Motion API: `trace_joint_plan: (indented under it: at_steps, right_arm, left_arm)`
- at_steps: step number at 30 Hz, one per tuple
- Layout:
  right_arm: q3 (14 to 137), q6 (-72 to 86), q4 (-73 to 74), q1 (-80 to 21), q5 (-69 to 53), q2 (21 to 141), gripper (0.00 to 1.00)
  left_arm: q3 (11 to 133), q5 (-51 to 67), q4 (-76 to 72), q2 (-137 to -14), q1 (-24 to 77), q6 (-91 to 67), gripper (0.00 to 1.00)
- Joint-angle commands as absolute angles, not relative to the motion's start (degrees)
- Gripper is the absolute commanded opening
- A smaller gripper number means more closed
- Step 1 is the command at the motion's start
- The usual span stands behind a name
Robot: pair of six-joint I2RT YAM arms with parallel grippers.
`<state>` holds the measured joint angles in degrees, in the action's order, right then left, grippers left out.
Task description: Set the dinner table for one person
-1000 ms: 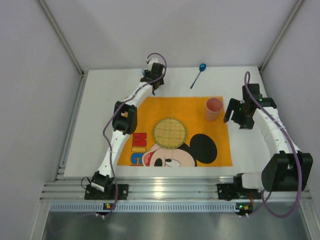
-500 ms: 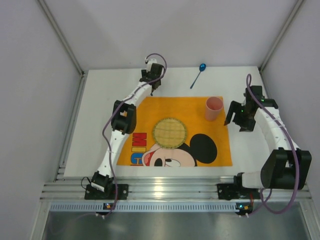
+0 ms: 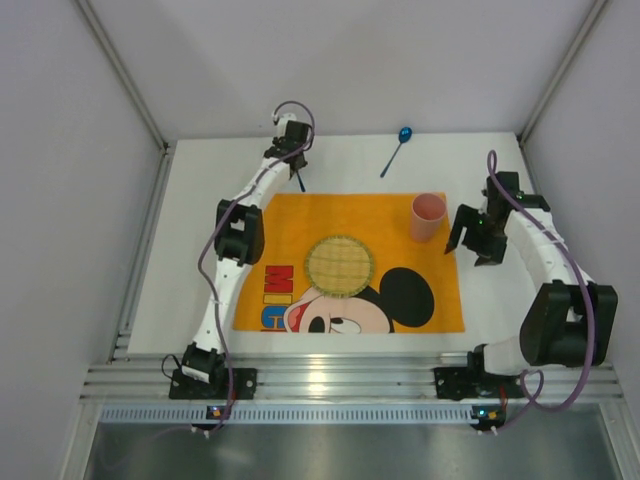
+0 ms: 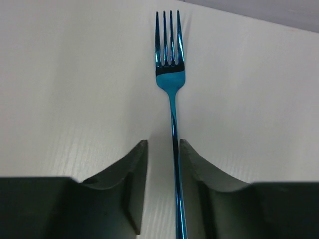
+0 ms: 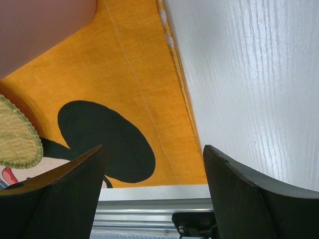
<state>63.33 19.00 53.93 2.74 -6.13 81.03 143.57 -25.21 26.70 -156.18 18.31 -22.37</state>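
Observation:
A blue metal fork (image 4: 170, 79) lies on the white dinner table (image 3: 200, 220) at the back left, just behind the orange placemat (image 3: 300, 215). In the top view the fork (image 3: 299, 182) shows as a thin dark line. My left gripper (image 4: 163, 144) stands over its handle, jaws a little apart. The handle touches one finger (image 4: 199, 169) and is clear of the other. In the top view the left gripper (image 3: 296, 168) is at the back. My right gripper (image 5: 152, 152) is wide open and empty over the mat's right edge, beside the pink cup (image 3: 428, 217).
A round woven plate (image 3: 340, 264) lies in the middle of the placemat. A blue spoon (image 3: 398, 148) lies at the back of the table, right of centre. The silver rail (image 3: 340, 375) runs along the near edge. Grey walls enclose the table on three sides.
My left gripper has moved left, and the fork now shows on the table in front of it. My right gripper has shifted slightly toward the near side.

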Motion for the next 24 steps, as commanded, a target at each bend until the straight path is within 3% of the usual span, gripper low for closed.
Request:
trace_joint_plan:
  at_steps: [1,4,9,12,14,15,20,24]
  right_arm:
    - [65.7,18.2,52.4,3.2,-6.6,81.9,0.79]
    - [65.9,18.5,52.2,3.3,-6.9,82.7,0.79]
    - [66.3,18.7,52.0,3.7,-7.6,83.8,0.79]
    - [66.7,18.8,52.1,3.8,-8.2,83.9,0.79]
    - [66.8,19.0,52.0,3.8,-8.3,83.8,0.79]
    - [66.8,19.0,52.2,3.8,-8.3,83.5,0.78]
    - [66.1,19.0,52.9,3.8,-7.4,81.8,0.79]
    - [64.8,19.6,53.6,3.9,-6.4,80.0,0.79]
  left_arm:
    - [147.1,-20.7,29.6,-156.6,17.5,-22.3,0.32]
    - [147.9,-18.6,31.4,-157.5,16.6,-22.5,0.15]
    - [149.2,-13.5,33.4,-159.1,14.2,-25.0,0.09]
    - [149.2,-13.4,33.5,-159.2,14.1,-25.0,0.14]
    - [149.2,-13.4,33.4,-159.0,14.3,-24.5,0.39]
    - [148.5,-14.7,32.1,-158.4,14.8,-23.8,0.43]
    - [130.0,-18.5,15.6,-146.7,17.6,-22.1,0.53]
    - [131.8,-20.6,13.4,-146.1,17.8,-23.8,0.52]
